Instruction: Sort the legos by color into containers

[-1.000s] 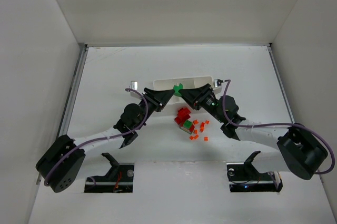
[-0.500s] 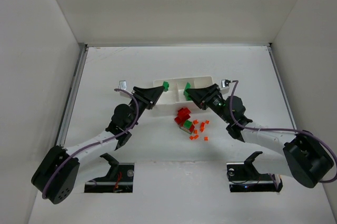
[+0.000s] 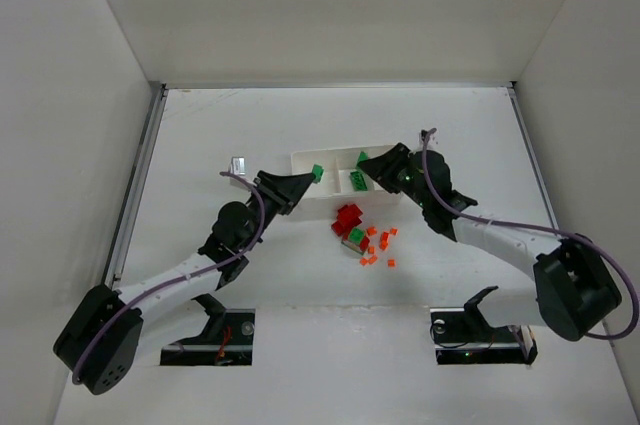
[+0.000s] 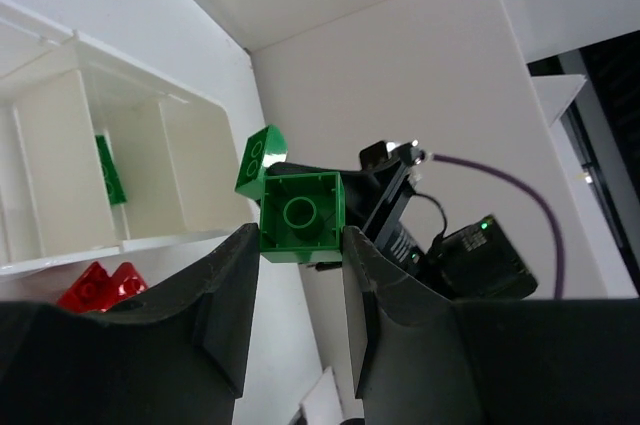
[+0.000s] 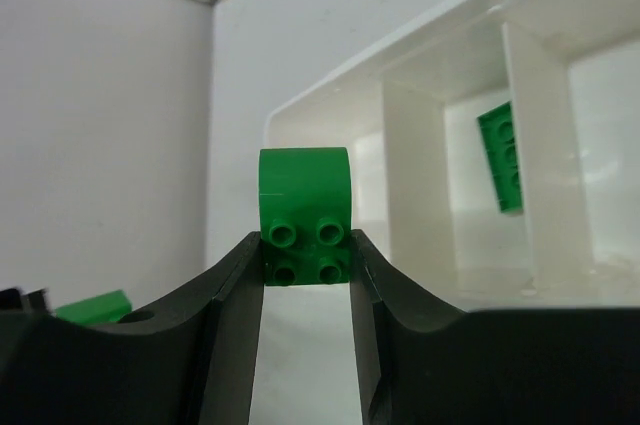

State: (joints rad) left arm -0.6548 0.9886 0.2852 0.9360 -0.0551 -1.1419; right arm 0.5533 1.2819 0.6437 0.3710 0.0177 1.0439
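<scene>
Separation is what we note first. A second ago both grippers met nose to nose over the tray around one green lump, and now they stand apart, each with a piece. We judge that a stuck pair has been split, so two greens are ready for sorting.

The left gripper pinches a square green brick. Its hollow underside faces the wrist camera and its studs point away toward the right arm; being square, it has no long axis. The right gripper pinches a round-topped green brick, studs facing its camera, longer side across the jaws' closing line.

Both hang at the tray, which sits mid-worktop toward the far edge, its long axis roughly parallel to that edge. A green plate lies in its middle compartment. Red bricks and orange bits wait toward the near edge.
</scene>
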